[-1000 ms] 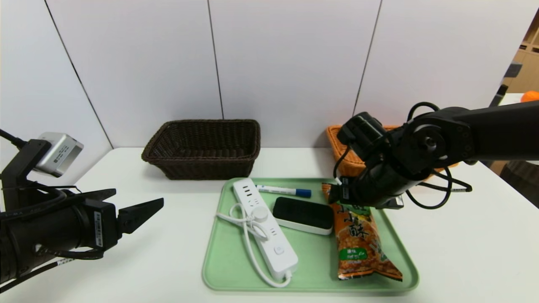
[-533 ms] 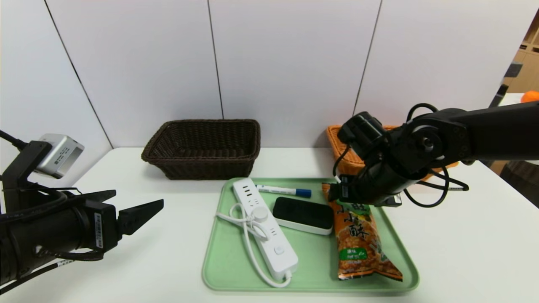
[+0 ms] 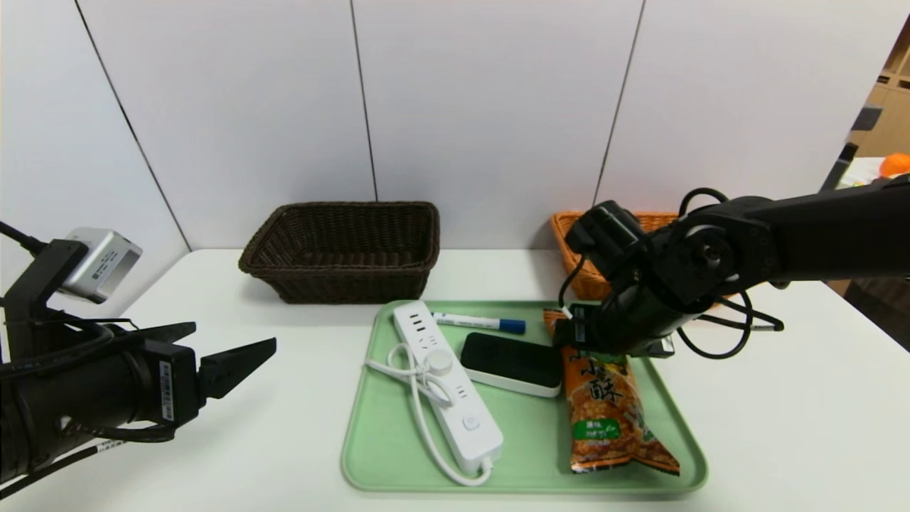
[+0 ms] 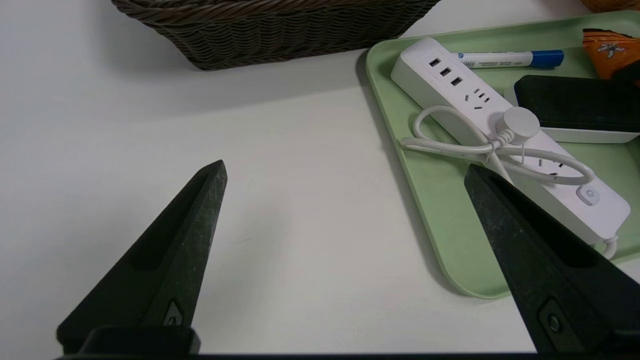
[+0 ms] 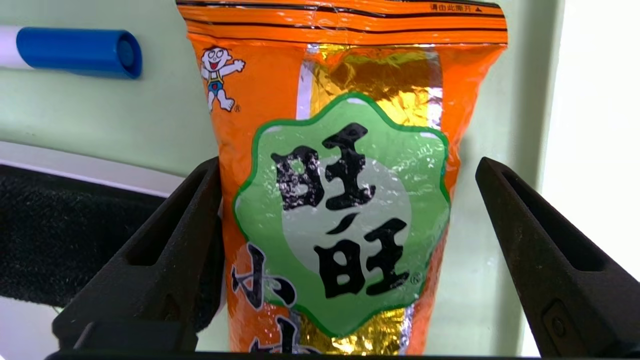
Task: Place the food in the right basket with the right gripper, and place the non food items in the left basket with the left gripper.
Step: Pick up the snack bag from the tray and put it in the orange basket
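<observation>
Over the tray's (image 3: 526, 482) far right, your right hand (image 3: 572, 341) hovers by the bag (image 3: 604, 405); your left waits over the bench (image 3: 284, 441). In the right wrist view, open fingers straddle the bag; lower evenly, clearing the eraser (image 5: 75, 230).

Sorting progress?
Nothing's sorted. Black two-fingered right gripper, open, straddles the orange snack bag; left idles open over the white table. Left on the green tray: bag, white power strip, black-topped eraser, blue-capped marker.
</observation>
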{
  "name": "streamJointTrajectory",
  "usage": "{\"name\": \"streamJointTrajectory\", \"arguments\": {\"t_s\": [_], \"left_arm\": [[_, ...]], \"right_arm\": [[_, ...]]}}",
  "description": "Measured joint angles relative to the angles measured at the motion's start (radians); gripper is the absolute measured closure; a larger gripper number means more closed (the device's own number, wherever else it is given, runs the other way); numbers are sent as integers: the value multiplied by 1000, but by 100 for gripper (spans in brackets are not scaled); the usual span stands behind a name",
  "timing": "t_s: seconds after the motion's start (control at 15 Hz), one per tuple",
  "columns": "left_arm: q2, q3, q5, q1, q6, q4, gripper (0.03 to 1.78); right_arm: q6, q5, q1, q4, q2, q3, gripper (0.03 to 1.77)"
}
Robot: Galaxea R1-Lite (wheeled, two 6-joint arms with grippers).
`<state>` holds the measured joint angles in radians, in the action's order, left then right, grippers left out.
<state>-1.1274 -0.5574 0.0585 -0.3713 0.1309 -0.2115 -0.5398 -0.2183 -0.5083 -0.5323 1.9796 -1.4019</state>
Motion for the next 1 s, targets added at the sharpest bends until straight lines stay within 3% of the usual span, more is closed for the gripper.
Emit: {"name": "streamJointTrajectory", "arguments": {"t_s": [0.27,0.53,0.8,0.87,1.0], "left_arm": [[2,3,0,0,3,0,12],[2,3,-1,0,6,-1,12],[2,4,-1,0,6,0,12],[1,4,0,0,6,-1,12],[0,3,-1,0,5,0,12]], "right_arm": [[4,-4,1,10,0,10,9],[7,-5,0,11,0,10,70],[9,-5,0,11,0,10,109],[9,-6,0,11,0,10,127],[11,-7,-2,11,-5,10,127]]}}
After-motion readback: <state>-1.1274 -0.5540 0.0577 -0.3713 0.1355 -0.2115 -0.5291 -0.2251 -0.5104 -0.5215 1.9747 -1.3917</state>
